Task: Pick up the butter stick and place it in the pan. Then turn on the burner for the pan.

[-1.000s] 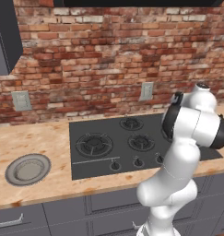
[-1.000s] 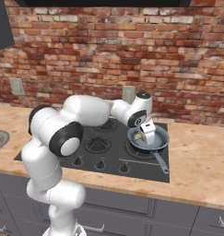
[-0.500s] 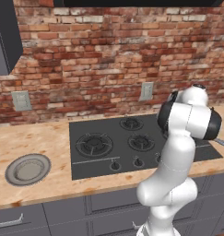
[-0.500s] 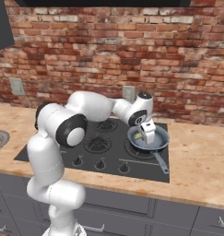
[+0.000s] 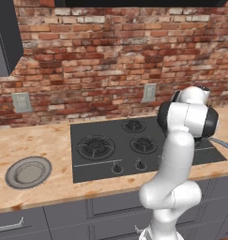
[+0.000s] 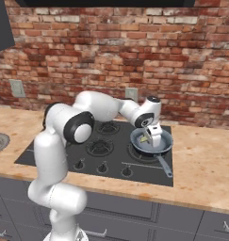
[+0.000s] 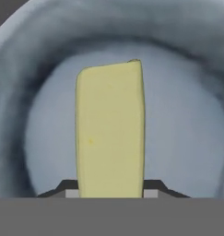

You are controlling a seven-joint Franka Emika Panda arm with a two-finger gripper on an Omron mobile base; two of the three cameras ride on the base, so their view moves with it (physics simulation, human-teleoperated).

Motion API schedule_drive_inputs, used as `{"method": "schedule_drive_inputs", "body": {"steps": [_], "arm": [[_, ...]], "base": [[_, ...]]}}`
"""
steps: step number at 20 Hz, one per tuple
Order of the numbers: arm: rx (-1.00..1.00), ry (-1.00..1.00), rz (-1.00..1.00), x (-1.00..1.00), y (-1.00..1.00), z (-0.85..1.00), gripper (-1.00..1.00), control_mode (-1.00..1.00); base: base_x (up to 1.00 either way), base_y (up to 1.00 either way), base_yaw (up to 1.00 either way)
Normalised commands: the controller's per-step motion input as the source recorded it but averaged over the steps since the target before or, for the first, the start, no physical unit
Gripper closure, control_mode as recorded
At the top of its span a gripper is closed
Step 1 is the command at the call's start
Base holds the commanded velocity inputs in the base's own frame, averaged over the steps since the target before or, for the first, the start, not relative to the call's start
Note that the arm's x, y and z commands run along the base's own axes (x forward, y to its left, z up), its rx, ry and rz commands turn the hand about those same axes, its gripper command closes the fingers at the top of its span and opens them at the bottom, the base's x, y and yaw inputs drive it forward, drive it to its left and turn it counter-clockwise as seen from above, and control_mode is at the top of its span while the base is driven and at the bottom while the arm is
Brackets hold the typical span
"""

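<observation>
- Red brick wall (image 6: pixel 111 61) runs behind a pale wooden bench (image 6: pixel 200 164) with grey drawer fronts below it and a flat black four-burner cooktop (image 6: pixel 97 150) set into its top.
- Right base view: the round dark grey pan (image 6: pixel 151 142), with a bluish-grey inside and a long thin handle pointing toward the near right, sits on the right near burner.
- Same view: the white arm reaches from the left across the cooktop, and its gripper (image 6: pixel 153 137) hangs inside the pan's rim with a speck of pale yellow beside it.
- Hand view, close up: the pale yellow rectangular butter stick (image 7: pixel 110 129), smooth and matt with softly rounded corners, stands lengthwise between the dark fingers (image 7: pixel 152 185), which are clamped on its near end.
- Behind the stick lies the pan's smooth bluish floor ringed by its darker wall; whether the stick's far end touches that floor I cannot tell.
- Left base view: a flat light-grey round plate (image 5: pixel 28 172) lies on the bench well left of the cooktop, two grey wall sockets (image 5: pixel 148 93) show on the brick, and the arm's bulky white elbow hides the pan.
</observation>
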Motion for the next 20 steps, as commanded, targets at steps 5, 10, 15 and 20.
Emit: {"method": "schedule_drive_inputs", "body": {"steps": [5, 10, 15, 20], "arm": [[0.00, 0.04, 0.02, 0.13, 0.00, -0.24, 1.00, -1.00], [0.00, 0.06, 0.01, 0.21, 0.00, -0.22, -1.00, -1.00], [0.03, 0.00, 0.00, 0.14, -0.01, -0.02, -1.00, -1.00], [0.02, 0.00, 0.00, 0.01, -0.01, 0.00, -1.00, -1.00]], "base": [[0.00, 0.00, 0.00], [0.00, 0.00, 0.00], [0.00, 0.00, 0.00], [0.00, 0.00, 0.00]]}}
